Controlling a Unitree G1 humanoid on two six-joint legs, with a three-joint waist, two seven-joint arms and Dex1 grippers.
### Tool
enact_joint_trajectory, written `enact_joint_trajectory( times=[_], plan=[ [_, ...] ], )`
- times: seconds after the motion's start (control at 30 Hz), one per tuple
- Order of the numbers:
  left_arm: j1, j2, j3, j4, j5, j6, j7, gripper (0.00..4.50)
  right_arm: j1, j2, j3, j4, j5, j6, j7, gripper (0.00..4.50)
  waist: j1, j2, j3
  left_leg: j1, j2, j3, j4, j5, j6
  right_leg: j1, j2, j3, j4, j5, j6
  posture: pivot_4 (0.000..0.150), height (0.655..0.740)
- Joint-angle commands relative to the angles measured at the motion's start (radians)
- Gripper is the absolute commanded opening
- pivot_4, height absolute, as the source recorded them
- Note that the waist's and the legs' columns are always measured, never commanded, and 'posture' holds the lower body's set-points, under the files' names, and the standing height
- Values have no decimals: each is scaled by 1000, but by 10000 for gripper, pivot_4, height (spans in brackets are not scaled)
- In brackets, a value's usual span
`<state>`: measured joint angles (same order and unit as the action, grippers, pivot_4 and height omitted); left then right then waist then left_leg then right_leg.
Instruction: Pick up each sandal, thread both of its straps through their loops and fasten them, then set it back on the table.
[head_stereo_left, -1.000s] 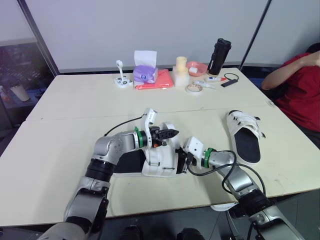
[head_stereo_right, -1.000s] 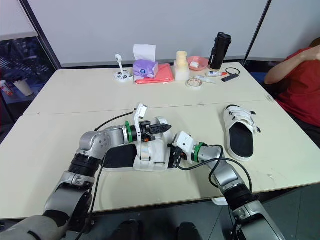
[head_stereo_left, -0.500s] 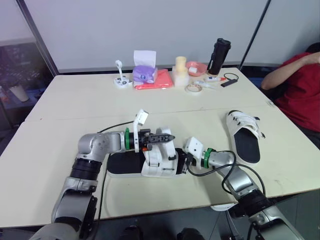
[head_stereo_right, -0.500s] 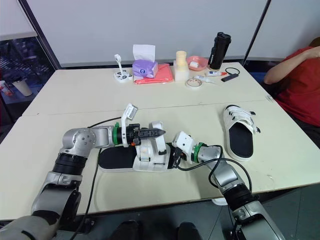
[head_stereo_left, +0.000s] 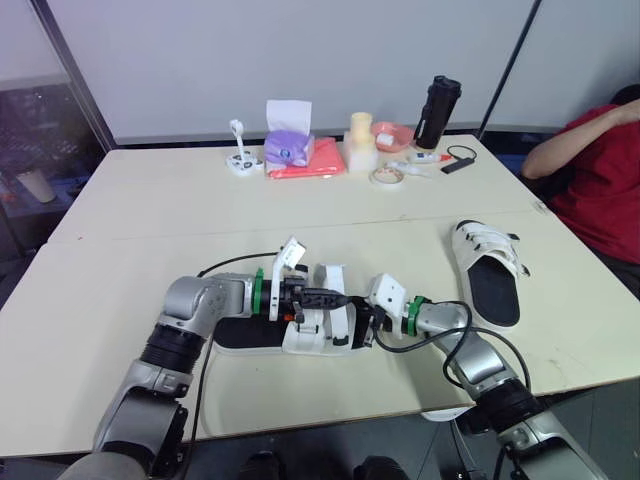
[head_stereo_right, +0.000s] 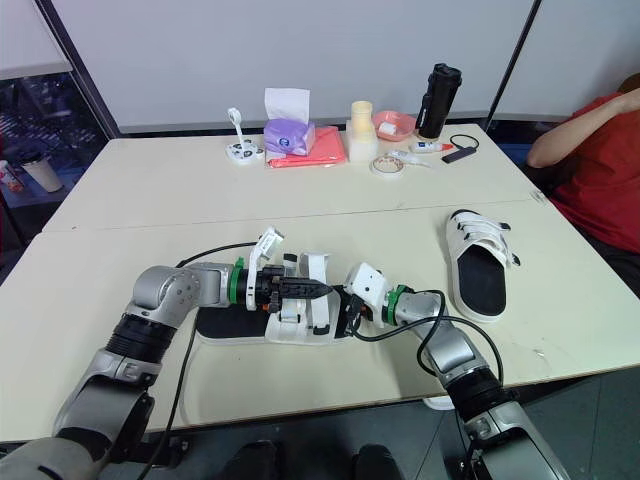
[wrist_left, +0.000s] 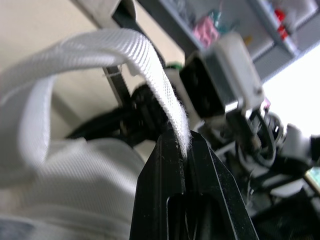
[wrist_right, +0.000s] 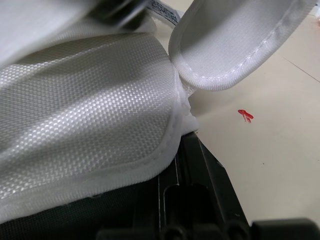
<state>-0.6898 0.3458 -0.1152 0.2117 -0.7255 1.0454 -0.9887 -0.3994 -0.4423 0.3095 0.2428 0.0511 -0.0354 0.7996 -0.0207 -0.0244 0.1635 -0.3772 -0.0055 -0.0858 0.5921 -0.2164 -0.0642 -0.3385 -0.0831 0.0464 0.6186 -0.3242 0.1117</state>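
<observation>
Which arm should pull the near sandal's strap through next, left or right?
Left. The left gripper pinches the white strap, while the right gripper clamps the near sandal, steadying it.

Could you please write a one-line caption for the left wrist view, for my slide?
The left gripper pinches the arched white strap of the sandal between its fingertips.

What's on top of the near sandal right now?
The left gripper, shut on a white strap raised above the sandal. Its black footbed shows at the heel; beneath the straps it's covered.
</observation>
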Motion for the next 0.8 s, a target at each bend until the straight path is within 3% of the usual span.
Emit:
enact_joint_trajectory(
  times=[0.03,0.8],
  plan=[
    [-44,-17,63,35,-21,10,13,430,54,-13,47,142,-95,84,-20,0,0,0,0,0,0,0,0,0,0,0,0,0,0,0,0,1500,7400],
    [-33,-6,-24,47,80,-19,-77,430,64,9,34,132,-74,99,-24,0,-1,0,0,-1,1,0,-2,0,0,-2,-1,-1,-2,1,-1,1500,7400]
  ],
)
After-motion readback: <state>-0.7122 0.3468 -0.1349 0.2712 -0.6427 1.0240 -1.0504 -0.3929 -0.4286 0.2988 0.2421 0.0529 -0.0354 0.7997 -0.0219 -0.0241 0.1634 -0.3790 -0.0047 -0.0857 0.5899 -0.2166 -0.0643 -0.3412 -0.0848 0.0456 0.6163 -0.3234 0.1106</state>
